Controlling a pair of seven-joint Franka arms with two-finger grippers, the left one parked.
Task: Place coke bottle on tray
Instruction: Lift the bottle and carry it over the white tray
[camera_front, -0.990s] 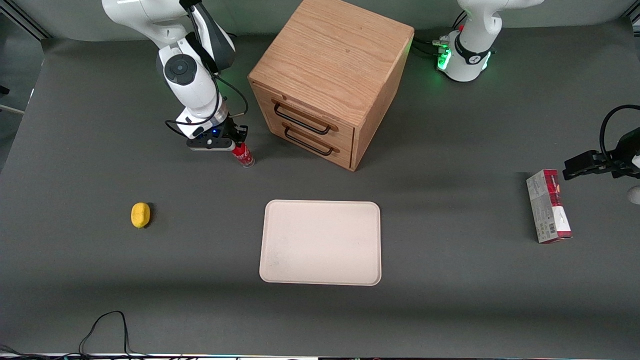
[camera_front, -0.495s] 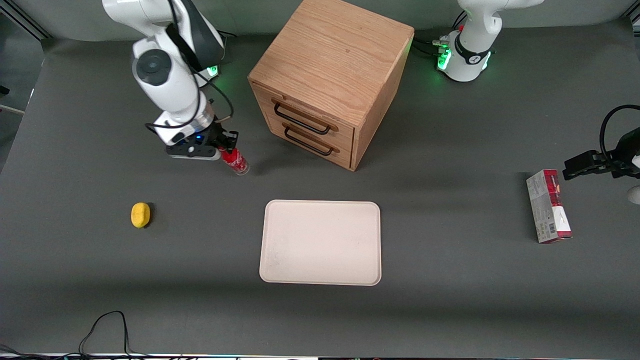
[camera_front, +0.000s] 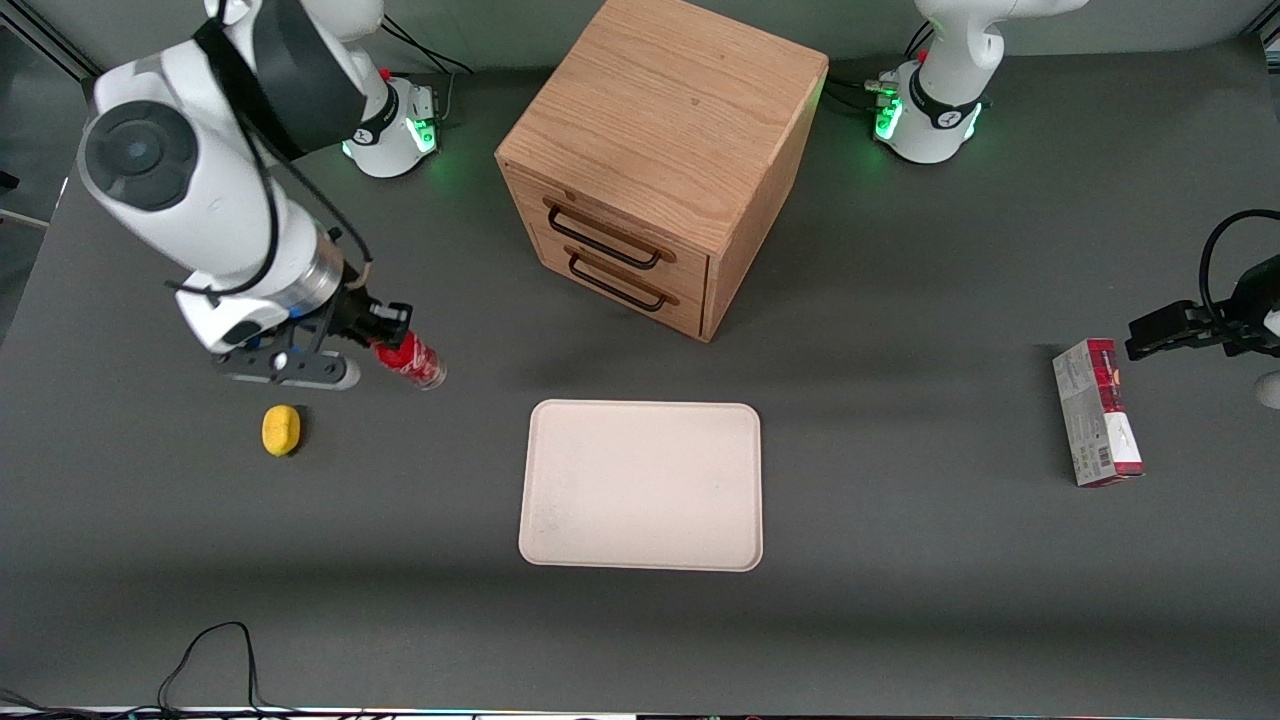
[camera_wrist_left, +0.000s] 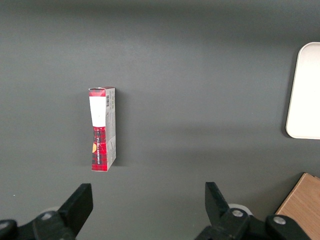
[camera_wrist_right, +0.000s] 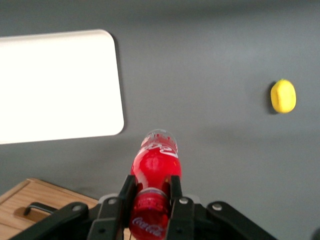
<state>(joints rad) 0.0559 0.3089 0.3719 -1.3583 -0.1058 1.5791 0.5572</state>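
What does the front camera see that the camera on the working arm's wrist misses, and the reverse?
Only the front view shows the red-and-grey carton toward the parked arm's end of the table, plus the whole cabinet. Only the wrist view shows close up the gripper shut on the coke bottle, its white lettering readable. Both show the bottle held clear of the tray, the lemon and the grey table.

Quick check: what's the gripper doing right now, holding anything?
Gripper: shut on the coke bottle, lifted above the table, not yet over the tray.
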